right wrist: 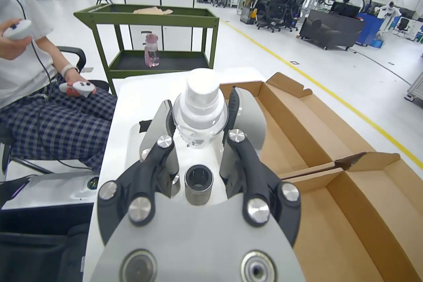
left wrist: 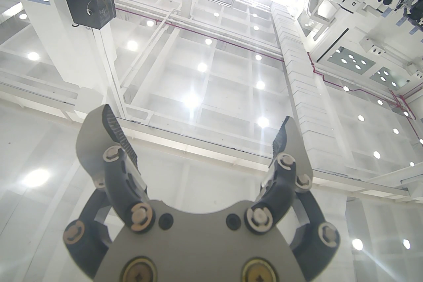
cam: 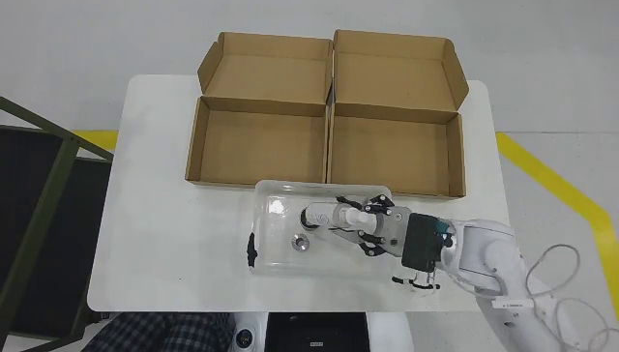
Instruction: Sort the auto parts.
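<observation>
The right hand [right wrist: 201, 103] is raised well above the clear plastic bin [cam: 263, 195] at the near edge of the white surface [cam: 164, 207]. Its two fingers are closed on a plastic part [right wrist: 200, 98], a white stepped cap above a clear round collar, with one pad pressed to each side of the collar. Nearer the palm, a dark metal sleeve [right wrist: 197, 184] stands on end on the bin floor, untouched. A smaller metal part [cam: 301, 245] lies in the bin off to the side. Beyond the bin, two open cardboard boxes sit side by side, the left box [cam: 256, 149] and the right box [cam: 392, 154], and neither holds anything I can see. The left hand [left wrist: 197, 118] points up at the ceiling with its fingers spread wide and nothing between them.

The grip is the main risk. The collar is round and smooth, so the part could turn or slip out between the pads during the carry. The box's near wall must be cleared too, or the part may be knocked loose short of the box.
</observation>
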You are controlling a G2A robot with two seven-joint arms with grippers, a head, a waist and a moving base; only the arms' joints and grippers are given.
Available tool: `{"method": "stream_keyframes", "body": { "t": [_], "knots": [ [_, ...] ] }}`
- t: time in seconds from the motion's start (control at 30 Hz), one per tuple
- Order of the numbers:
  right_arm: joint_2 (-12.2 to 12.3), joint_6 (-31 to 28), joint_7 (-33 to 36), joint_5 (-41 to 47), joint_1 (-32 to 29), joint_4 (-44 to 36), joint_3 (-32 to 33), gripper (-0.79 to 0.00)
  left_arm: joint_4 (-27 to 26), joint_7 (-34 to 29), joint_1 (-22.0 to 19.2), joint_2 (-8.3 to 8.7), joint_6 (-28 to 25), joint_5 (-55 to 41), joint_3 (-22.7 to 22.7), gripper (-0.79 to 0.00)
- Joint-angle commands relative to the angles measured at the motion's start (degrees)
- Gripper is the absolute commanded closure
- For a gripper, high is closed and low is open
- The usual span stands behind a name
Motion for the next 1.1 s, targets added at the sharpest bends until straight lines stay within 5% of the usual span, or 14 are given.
{"method": "stream_keyframes", "body": {
  "t": [0.0, 0.37, 1.07],
  "knots": [
    [0.0, 0.2, -0.7, 2.0, 0.3, 0.2, 0.5, 0.000, 0.0, 0.0, 0.0, 0.00, 0.0, 0.0, 0.0, -0.785],
    [0.1, 0.6, -2.6, 6.7, 0.2, -0.7, 4.2, 0.000, 0.0, 0.0, 0.0, 0.00, 0.0, 0.0, 0.0, -0.785],
    [-0.5, 3.1, 1.9, 5.8, 3.9, 3.6, 0.4, 0.000, 0.0, 0.0, 0.0, 0.00, 0.0, 0.0, 0.0, -0.785]
  ]
}}
